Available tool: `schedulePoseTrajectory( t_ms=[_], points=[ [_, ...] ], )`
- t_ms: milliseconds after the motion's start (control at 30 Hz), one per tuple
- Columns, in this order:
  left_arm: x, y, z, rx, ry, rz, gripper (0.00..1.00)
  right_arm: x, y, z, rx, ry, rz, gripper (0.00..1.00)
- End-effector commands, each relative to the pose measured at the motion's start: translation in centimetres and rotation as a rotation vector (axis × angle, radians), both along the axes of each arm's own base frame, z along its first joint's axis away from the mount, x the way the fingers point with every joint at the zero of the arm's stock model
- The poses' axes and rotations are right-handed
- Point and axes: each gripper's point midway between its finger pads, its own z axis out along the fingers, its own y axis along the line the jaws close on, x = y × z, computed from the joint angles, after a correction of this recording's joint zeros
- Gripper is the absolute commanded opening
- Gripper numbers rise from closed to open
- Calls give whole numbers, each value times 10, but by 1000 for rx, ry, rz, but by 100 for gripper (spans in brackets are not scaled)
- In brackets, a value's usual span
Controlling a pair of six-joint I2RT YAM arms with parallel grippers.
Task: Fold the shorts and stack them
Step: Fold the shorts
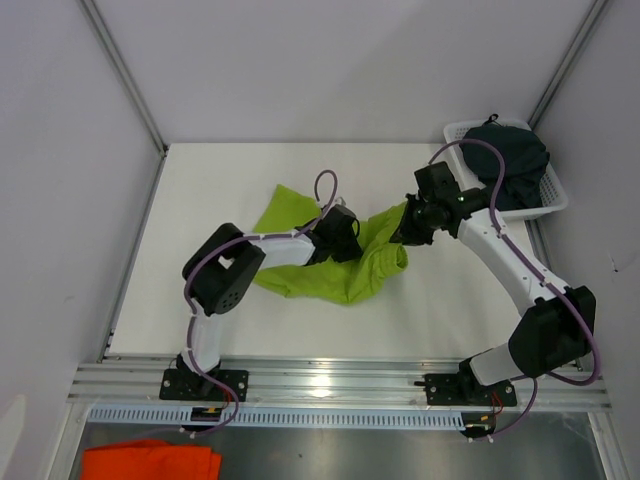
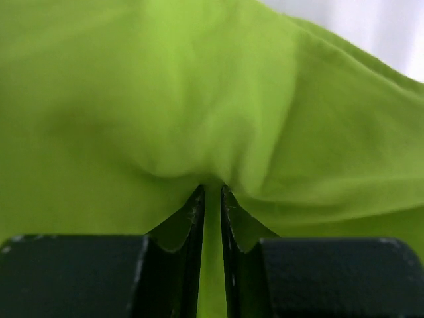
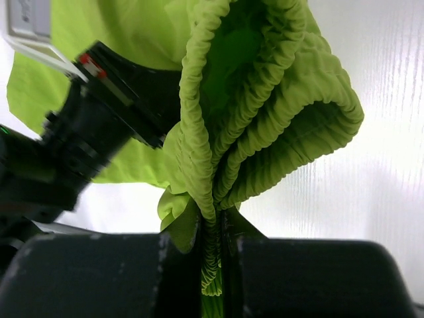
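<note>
Right end effector [image 3: 213, 217]; ruched lime shorts [image 3: 278, 99]

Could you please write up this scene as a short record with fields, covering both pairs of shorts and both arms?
green shorts: crumpled on the table, gripped by both arms
left fingers: shut on a fold of the green shorts
right fingers: shut on the gathered waistband
dark shorts: heaped in the basket, far right
orange cloth: below the table's near edge, left
stack: not yet begun
</note>
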Motion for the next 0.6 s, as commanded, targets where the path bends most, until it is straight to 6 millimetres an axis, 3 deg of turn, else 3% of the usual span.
schedulePoseTrajectory(
  t_ms=[0, 67, 100, 200, 333, 400, 433, 467, 500, 567],
  points=[
    [-1, -20, 10, -58, -14, 44, 18, 4, 1, 25, 24, -29, -37, 0],
    [3, -20, 24, -60, -32, 28, 19, 3, -3, 24, 10, -27, -34, 0],
    [5, -11, 27, -36, -23, 30, 20, 3, -8, 23, 4, -22, -41, 0],
    [18, 3, 70, -49, -100, -23, 25, 0, -18, 15, -22, -19, -19, 0],
    [24, 35, 89, -14, -130, -6, 27, -4, -28, 5, -24, -16, -13, 0],
    [28, 47, 86, -3, -142, -2, 27, -5, -34, 1, -28, -11, -15, 0],
    [30, 48, 87, 0, -152, -6, 27, -3, -35, 0, -27, -15, -14, 0],
    [30, 47, 75, 15, -133, -27, 28, -3, -34, -2, -27, -15, -3, 0],
    [33, 40, 80, 6, -135, -56, 28, -3, -36, -3, -29, -13, -4, 0],
    [32, 38, 55, 37, -80, -78, 28, -1, -35, -3, -26, -19, 5, 0]
  ],
)
